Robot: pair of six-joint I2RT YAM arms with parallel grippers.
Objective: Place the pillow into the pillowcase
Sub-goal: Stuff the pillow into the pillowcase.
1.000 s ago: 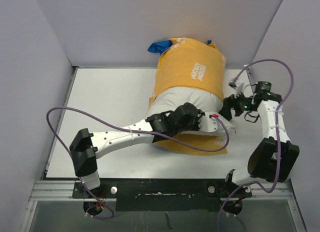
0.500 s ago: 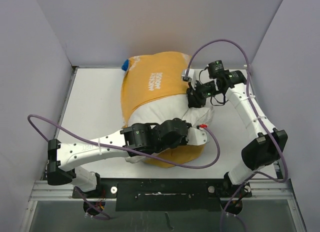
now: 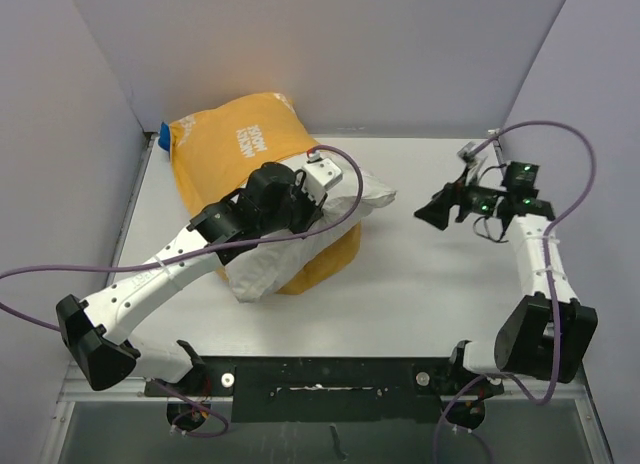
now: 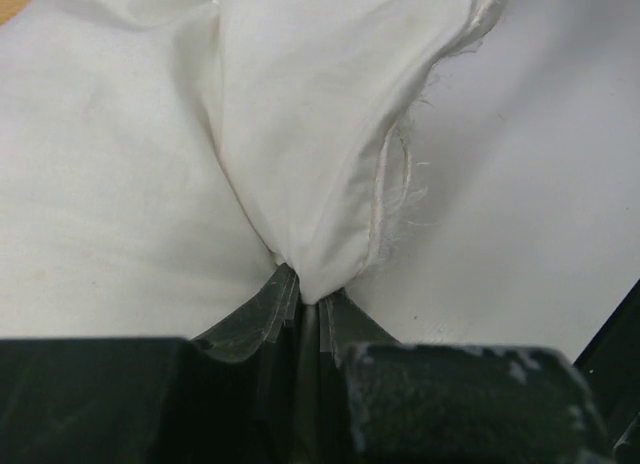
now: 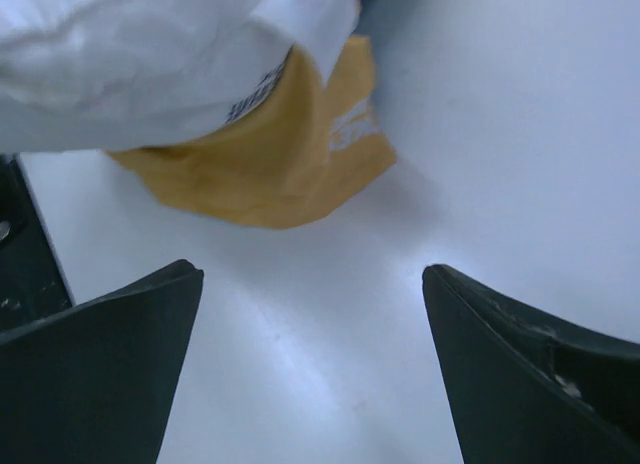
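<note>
The pillowcase, mustard-yellow side up with a blue corner at the far left, lies at the back left of the table and covers the far part of the pillow. The white pillow sticks out of it toward the front and the right. My left gripper rests on top, shut on a fold of the pillow, which bunches between the jaws of the left gripper. My right gripper hangs open over the bare table at the right. In its wrist view the right gripper holds nothing, and pillow and pillowcase lie ahead of it.
Grey walls close the table in at the back and both sides. Purple cables loop off both arms. A black rail runs along the front edge. Bare white tabletop lies between the pillow and the right arm.
The left gripper has dragged the pillow and pillowcase leftward across the table. The right gripper has come clear of the bundle and opened a little wider.
</note>
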